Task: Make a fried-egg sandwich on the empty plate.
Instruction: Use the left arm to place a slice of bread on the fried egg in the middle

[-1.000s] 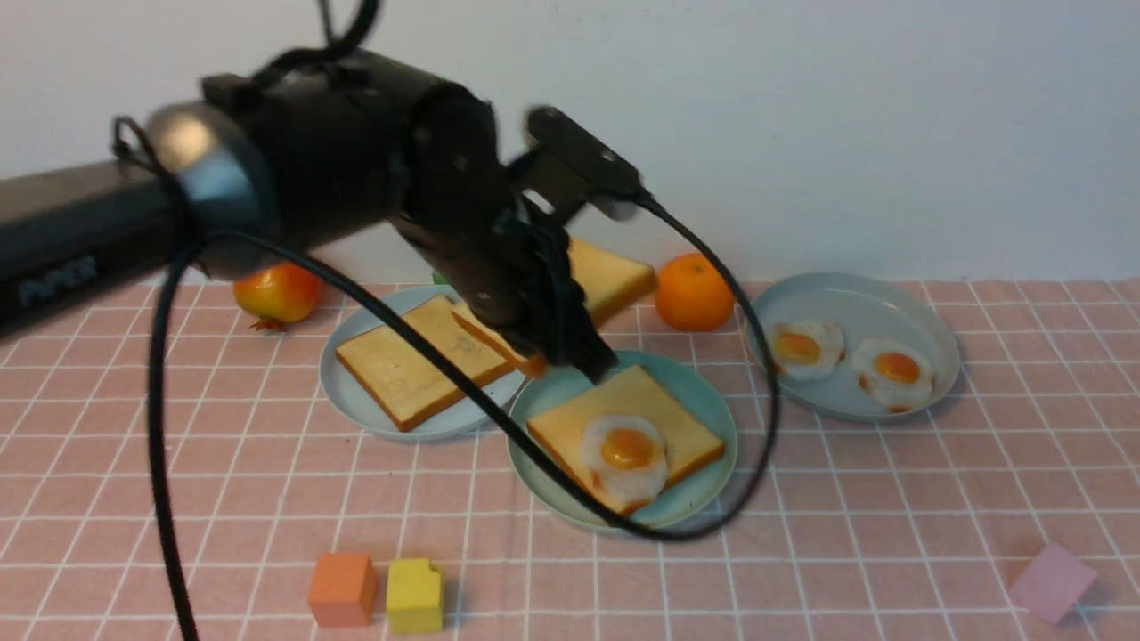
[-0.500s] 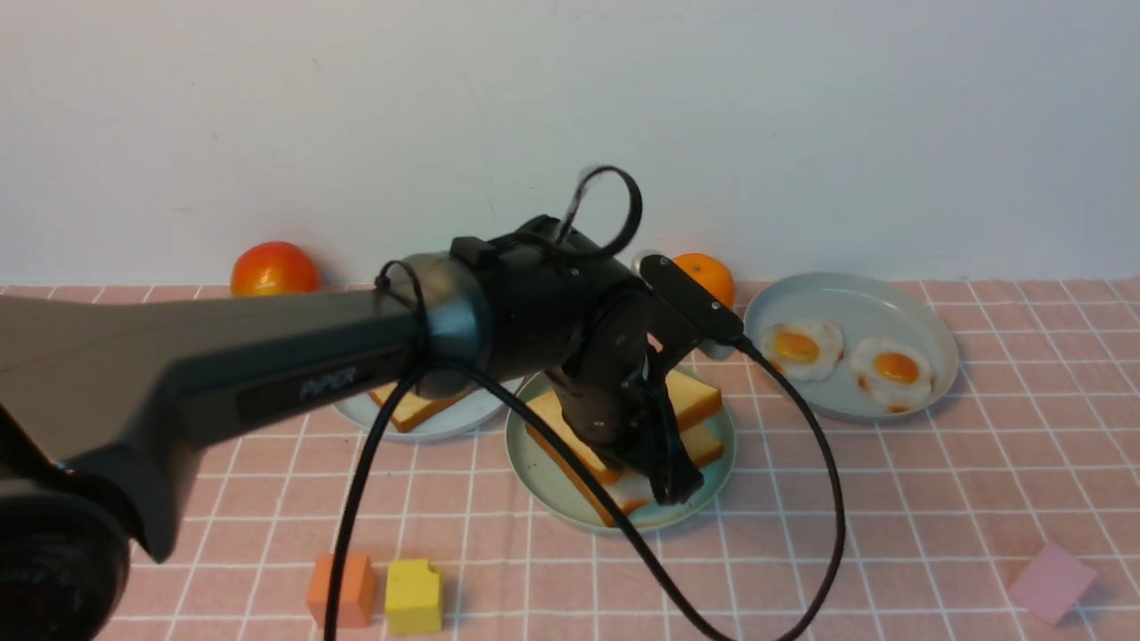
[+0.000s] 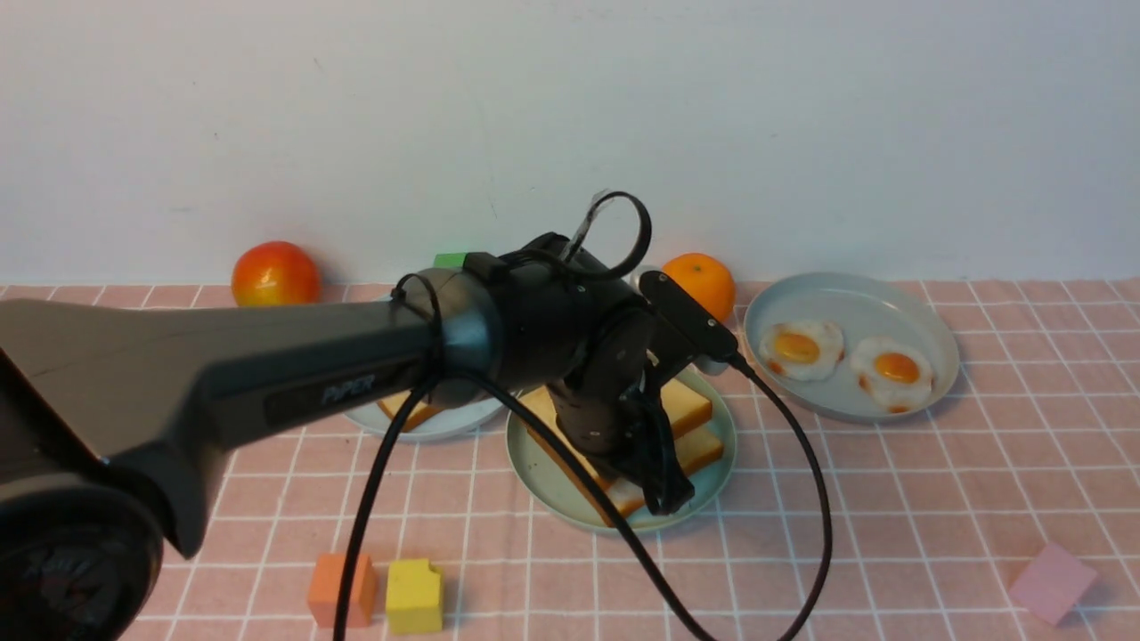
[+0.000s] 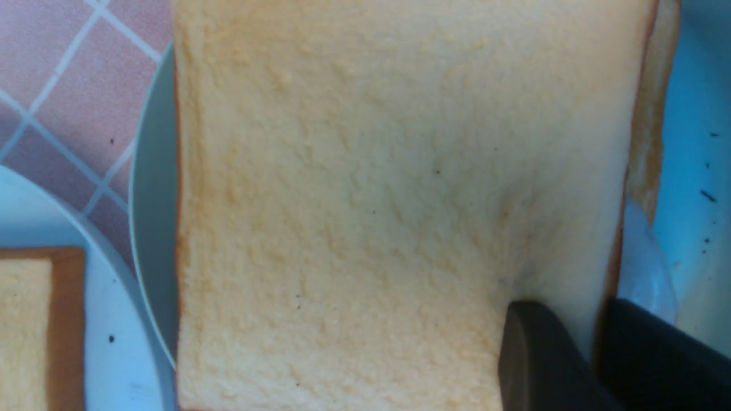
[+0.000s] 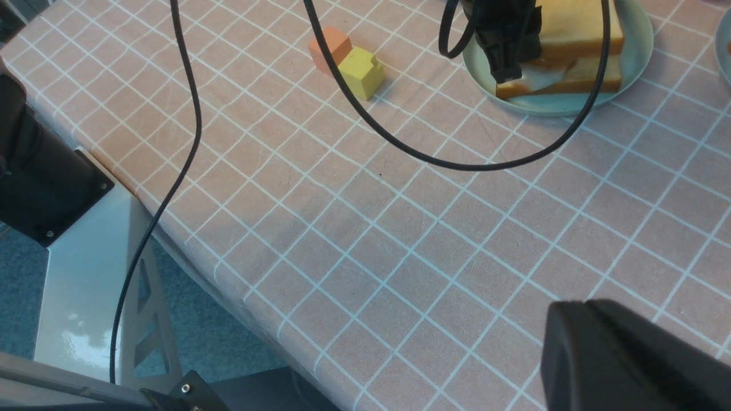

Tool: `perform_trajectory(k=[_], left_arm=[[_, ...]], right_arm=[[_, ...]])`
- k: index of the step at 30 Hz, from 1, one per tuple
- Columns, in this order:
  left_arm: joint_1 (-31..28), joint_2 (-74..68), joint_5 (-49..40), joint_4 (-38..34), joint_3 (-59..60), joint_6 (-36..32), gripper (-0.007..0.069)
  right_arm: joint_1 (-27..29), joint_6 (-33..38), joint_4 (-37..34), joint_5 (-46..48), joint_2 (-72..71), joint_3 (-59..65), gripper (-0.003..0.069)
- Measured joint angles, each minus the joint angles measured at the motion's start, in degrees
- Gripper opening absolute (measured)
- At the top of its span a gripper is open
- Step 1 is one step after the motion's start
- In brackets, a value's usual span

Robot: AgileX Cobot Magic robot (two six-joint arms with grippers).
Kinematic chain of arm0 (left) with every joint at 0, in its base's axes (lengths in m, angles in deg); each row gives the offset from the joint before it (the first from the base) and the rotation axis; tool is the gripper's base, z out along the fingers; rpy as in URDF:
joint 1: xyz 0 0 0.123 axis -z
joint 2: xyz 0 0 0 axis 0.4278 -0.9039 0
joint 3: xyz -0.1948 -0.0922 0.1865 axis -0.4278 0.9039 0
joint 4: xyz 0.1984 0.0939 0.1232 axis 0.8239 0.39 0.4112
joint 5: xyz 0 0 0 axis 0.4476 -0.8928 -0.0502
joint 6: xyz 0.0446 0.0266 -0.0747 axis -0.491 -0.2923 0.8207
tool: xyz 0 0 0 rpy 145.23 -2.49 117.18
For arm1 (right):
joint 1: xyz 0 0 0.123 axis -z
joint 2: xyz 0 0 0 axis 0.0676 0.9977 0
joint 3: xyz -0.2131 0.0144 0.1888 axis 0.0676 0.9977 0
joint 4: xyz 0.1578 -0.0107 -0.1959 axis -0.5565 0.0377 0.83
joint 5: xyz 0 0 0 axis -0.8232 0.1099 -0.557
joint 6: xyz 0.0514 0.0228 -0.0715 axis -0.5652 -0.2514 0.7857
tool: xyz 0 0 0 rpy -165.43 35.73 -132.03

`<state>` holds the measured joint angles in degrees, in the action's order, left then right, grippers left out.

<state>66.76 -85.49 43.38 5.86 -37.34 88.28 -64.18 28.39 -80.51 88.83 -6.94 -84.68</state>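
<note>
On the mint-green plate (image 3: pixel 543 472) lies the fried-egg sandwich: a bottom toast slice (image 3: pixel 699 445), a strip of egg white (image 3: pixel 628 488) and a top toast slice (image 3: pixel 690 405) over them. My left gripper (image 3: pixel 672 499) reaches down at the sandwich's near corner. In the left wrist view the top toast slice (image 4: pixel 371 200) fills the picture. There my left gripper (image 4: pixel 574 311) is shut on that slice's crust edge, one finger on its face and one beyond it, over the egg white (image 4: pixel 645 268). My right gripper (image 5: pixel 571 319) hovers shut and holds nothing above the cloth, far from the plate (image 5: pixel 634 51).
A pale blue plate (image 3: pixel 463 418) with one toast slice (image 3: pixel 410 409) sits behind the left arm. At the right a grey-blue plate (image 3: pixel 944 356) holds two fried eggs. An orange (image 3: pixel 704 280), a red fruit (image 3: pixel 276 274), orange (image 3: pixel 329 592) and yellow (image 3: pixel 414 595) cubes and a pink block (image 3: pixel 1051 583) lie around.
My left arm has swung down and forward, carrying the toast slice from above the pale blue plate onto the egg, which it now covers. It has barely moved over the last half second.
</note>
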Motion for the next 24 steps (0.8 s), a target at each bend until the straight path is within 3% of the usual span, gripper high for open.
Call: perform_trajectory(k=[8, 14, 17, 19, 20, 21, 22, 24], left_arm=[[0.0, 1.09, -1.0, -4.27, 0.0, 0.28, 0.0399], [0.07, 6.84, -3.7, -9.01, 0.0, 0.46, 0.0419], [0.9, 13.0, -7.31, -11.2, 0.13, 1.57, 0.0344], [2.6, 20.5, -10.0, -12.35, 0.27, 3.36, 0.0216], [2.79, 21.22, -10.0, -12.43, 0.34, 3.44, 0.0216], [3.34, 23.38, -10.45, -12.71, 0.55, 3.67, 0.0165], [5.13, 30.42, -10.45, -13.67, 2.08, 3.9, 0.0052], [6.96, 37.11, -9.51, -14.73, 4.75, 4.0, 0.0012]], right_arm=[[0.0, 0.0, 0.0, 0.0, 0.0, 0.0, 0.0059], [0.0, 0.0, 0.0, 0.0, 0.0, 0.0, 0.0063], [0.0, 0.0, 0.0, 0.0, 0.0, 0.0, 0.0062], [0.0, 0.0, 0.0, 0.0, 0.0, 0.0, 0.0062], [0.0, 0.0, 0.0, 0.0, 0.0, 0.0, 0.0062], [0.0, 0.0, 0.0, 0.0, 0.0, 0.0, 0.0062], [0.0, 0.0, 0.0, 0.0, 0.0, 0.0, 0.0062], [0.0, 0.0, 0.0, 0.0, 0.0, 0.0, 0.0062]])
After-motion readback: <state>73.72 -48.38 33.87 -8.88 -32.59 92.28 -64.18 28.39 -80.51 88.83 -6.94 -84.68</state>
